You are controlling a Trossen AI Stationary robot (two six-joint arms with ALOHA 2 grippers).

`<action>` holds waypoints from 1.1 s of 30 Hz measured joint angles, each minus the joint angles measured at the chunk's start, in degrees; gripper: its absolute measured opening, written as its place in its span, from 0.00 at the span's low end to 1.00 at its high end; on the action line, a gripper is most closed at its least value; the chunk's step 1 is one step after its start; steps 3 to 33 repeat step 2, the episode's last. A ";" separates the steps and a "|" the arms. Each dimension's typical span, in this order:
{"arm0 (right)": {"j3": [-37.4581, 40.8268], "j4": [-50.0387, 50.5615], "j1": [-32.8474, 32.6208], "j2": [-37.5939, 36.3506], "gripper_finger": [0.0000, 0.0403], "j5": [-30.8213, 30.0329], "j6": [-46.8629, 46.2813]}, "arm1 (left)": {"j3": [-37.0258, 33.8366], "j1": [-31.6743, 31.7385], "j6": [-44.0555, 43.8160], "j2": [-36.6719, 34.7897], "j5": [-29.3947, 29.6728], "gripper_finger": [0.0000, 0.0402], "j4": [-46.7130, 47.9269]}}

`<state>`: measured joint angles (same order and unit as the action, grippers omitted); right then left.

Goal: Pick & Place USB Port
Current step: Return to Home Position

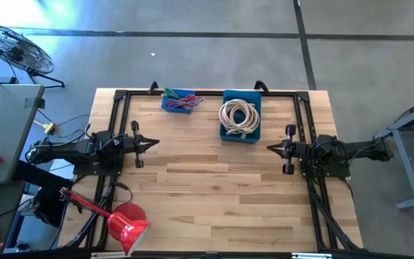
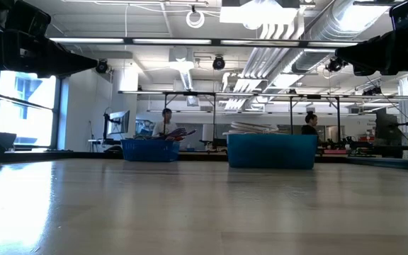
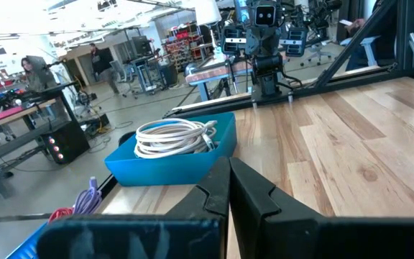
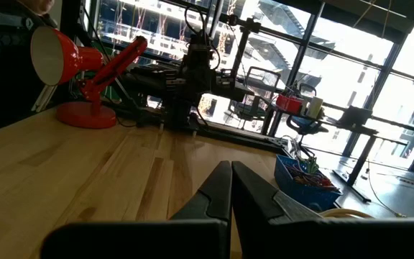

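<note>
A blue bin (image 1: 241,117) at the table's far edge holds a coil of white cable (image 1: 238,115); it also shows in the left wrist view (image 3: 175,153). A smaller blue bin (image 1: 180,100) to its left holds coloured cables (image 1: 182,96). My left gripper (image 1: 154,142) hovers shut at the table's left side, pointing right. My right gripper (image 1: 270,148) hovers shut at the right side, pointing left. Both are well apart from the bins. In the wrist views each pair of fingers meets at the tips (image 3: 228,162) (image 4: 231,167).
A red desk lamp (image 1: 124,221) stands at the near left corner of the wooden table (image 1: 214,201). Black frame rails (image 1: 118,108) run along the left, right and far edges. The table's middle lies bare between the arms. People stand in the room beyond.
</note>
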<state>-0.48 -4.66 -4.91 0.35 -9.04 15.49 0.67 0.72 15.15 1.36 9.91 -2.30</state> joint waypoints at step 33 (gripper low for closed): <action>-0.02 0.00 -0.02 0.02 0.00 0.00 0.02 | 0.00 0.01 0.00 -0.02 0.00 0.00 0.01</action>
